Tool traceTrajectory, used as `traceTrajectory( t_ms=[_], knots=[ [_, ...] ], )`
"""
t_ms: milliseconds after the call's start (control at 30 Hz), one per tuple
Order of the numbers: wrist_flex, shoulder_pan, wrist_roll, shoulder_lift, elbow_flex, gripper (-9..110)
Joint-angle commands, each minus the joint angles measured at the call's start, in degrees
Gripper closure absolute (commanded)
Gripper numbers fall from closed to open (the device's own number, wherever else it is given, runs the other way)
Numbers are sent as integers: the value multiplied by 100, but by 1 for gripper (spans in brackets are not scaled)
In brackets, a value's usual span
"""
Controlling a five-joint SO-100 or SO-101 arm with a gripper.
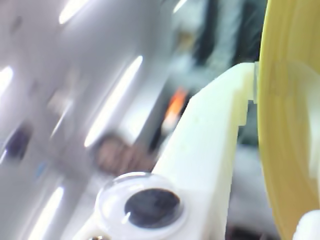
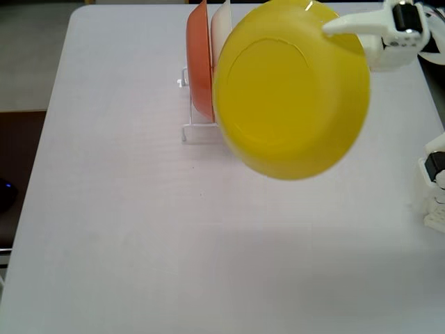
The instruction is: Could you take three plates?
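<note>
A yellow plate (image 2: 292, 90) hangs in the air above the table, tilted with its hollow side facing up and left in the fixed view. My gripper (image 2: 332, 29) is shut on its upper right rim. The wrist view shows the plate's rim (image 1: 287, 125) edge-on between a white finger (image 1: 210, 145) and a second white tip at the lower right, with my gripper (image 1: 256, 82) closed around it. A cream-white plate (image 2: 221, 28) stands on edge in the rack, partly hidden behind the yellow one. The orange plate (image 2: 199, 59) stands just left of it.
A white wire rack (image 2: 186, 129) holds the standing plates at the table's far middle. White arm parts (image 2: 434, 184) sit at the right edge. The white table (image 2: 125, 229) ends on the left, with floor beyond it.
</note>
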State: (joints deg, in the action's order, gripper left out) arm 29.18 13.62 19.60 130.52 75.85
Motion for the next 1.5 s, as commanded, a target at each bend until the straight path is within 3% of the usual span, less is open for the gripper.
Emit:
traceTrajectory(
  t_ms=[0, 433, 1467],
  knots=[
    [-861, 237, 44, -229, -105, 102],
    [-2435, 325, 193, -1125, -123, 102],
    [-2487, 343, 360, -1195, -114, 102]
  ],
)
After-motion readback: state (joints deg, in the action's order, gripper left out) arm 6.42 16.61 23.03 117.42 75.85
